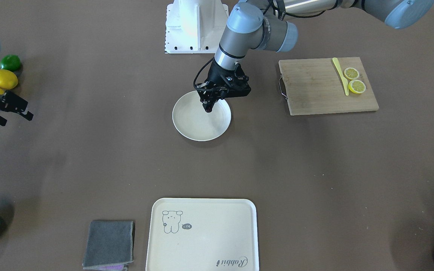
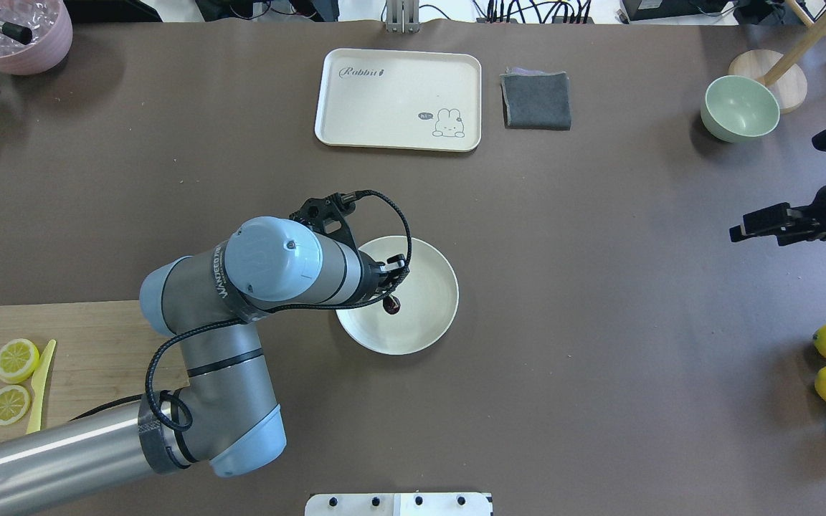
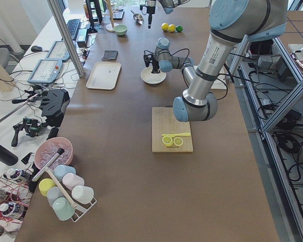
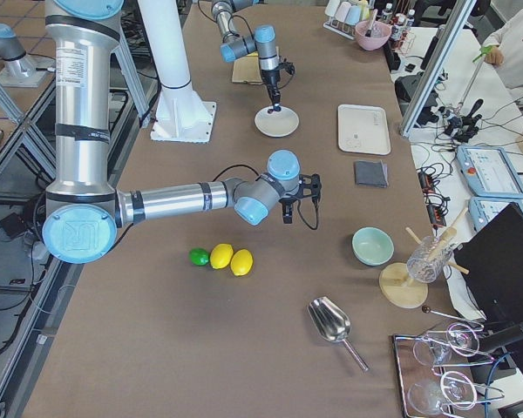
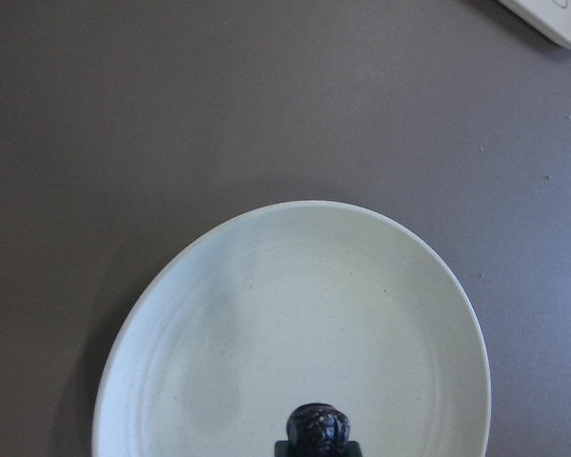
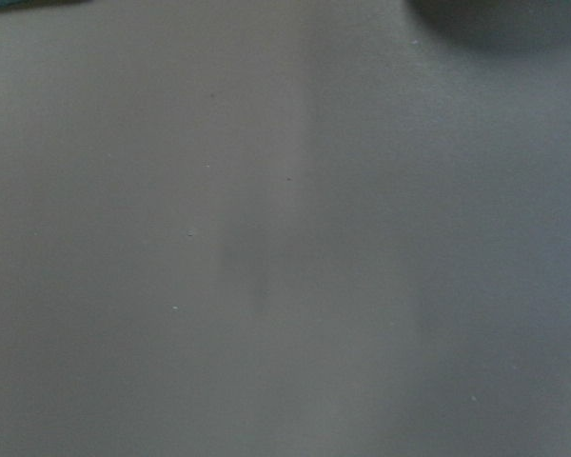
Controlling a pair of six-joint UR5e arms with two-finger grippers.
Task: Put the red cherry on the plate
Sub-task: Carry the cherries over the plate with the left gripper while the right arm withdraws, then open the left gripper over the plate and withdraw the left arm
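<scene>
Left hand (image 2: pixel 391 299), on my overhead and wrist views, is clamped on the red cherry (image 5: pixel 317 428) over the plate (image 2: pixel 431 301), inside its rim, contact with the plate undetermined, while the right hand (image 1: pixel 15 113) stands spread over the counter (image 2: pixel 599 344).

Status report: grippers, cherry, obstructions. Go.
Left gripper shut on tiny dark red cherry, over round cream-white plate. Right gripper open, away from plate. Cherry not yet released. Plate bare, nothing in the way.
</scene>
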